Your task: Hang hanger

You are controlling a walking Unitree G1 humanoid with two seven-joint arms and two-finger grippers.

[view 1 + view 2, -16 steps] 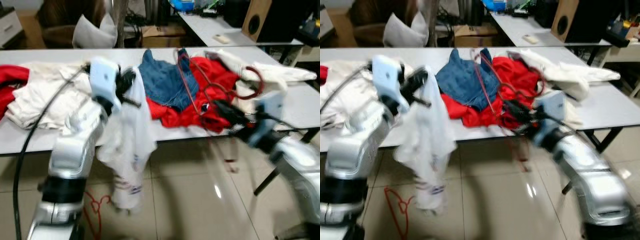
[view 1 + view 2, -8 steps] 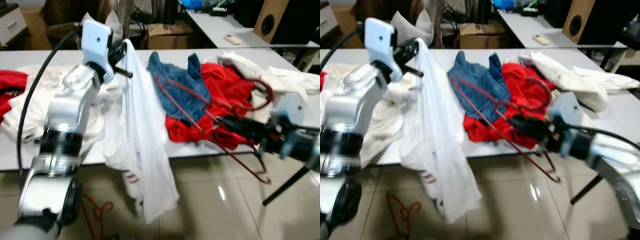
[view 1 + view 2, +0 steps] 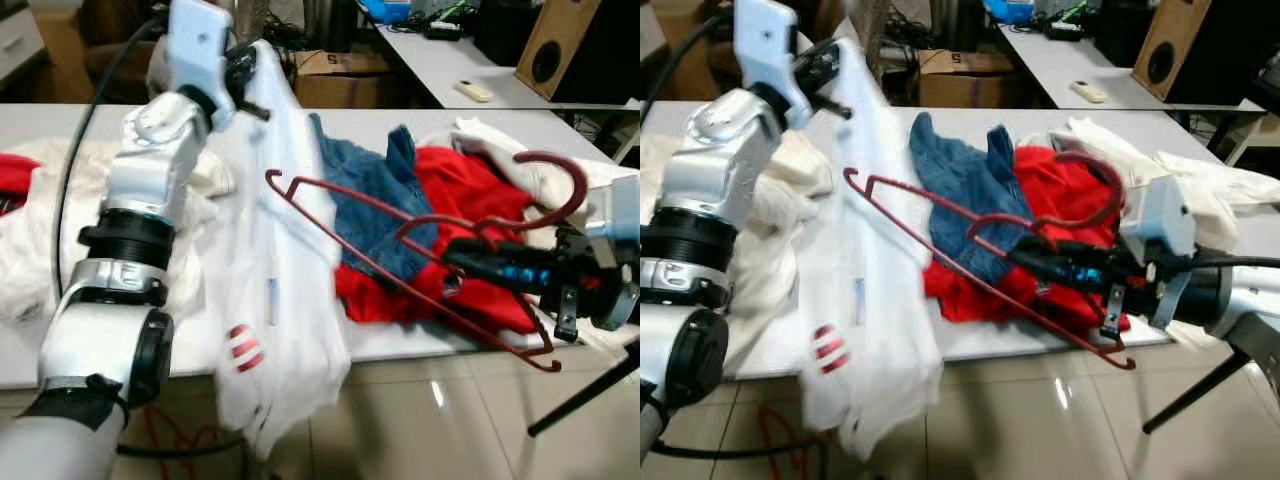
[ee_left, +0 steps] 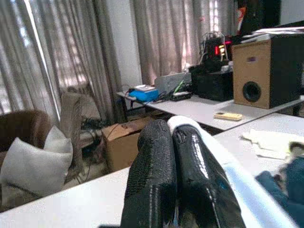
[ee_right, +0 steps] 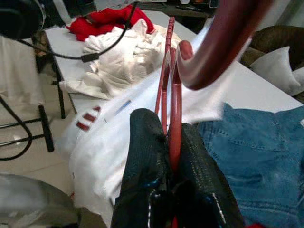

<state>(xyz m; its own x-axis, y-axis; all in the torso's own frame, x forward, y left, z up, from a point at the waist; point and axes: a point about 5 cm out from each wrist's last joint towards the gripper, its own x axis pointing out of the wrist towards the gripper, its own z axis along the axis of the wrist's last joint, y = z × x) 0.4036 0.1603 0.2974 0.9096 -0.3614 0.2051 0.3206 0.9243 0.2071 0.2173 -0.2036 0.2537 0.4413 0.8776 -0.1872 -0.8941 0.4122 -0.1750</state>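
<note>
My left gripper [image 3: 248, 85] is raised over the table's far side, shut on the top of a white garment [image 3: 272, 300]. The garment hangs down past the table's front edge. In the left wrist view the fingers [image 4: 154, 171] pinch white cloth [image 4: 187, 127]. My right gripper [image 3: 452, 262] is shut on a dark red wire hanger [image 3: 345, 245], held level above the clothes pile. The hanger's hook [image 3: 555, 170] curls above my right wrist, and its far tip [image 3: 850, 178] reaches the white garment. In the right wrist view the hanger [image 5: 172, 90] runs out from between the fingers [image 5: 145, 152].
A white table [image 3: 40, 120] carries blue jeans [image 3: 370, 190], a red garment [image 3: 470, 195], white clothes at the left [image 3: 25, 260] and cream clothes at the right [image 3: 1200, 185]. Behind stand a cardboard box [image 3: 330, 72], a speaker [image 3: 560, 45] and a second table [image 3: 440, 70].
My left arm has lifted the white garment higher. My right gripper has swung the hanger's tip towards the garment. The camera has shifted.
</note>
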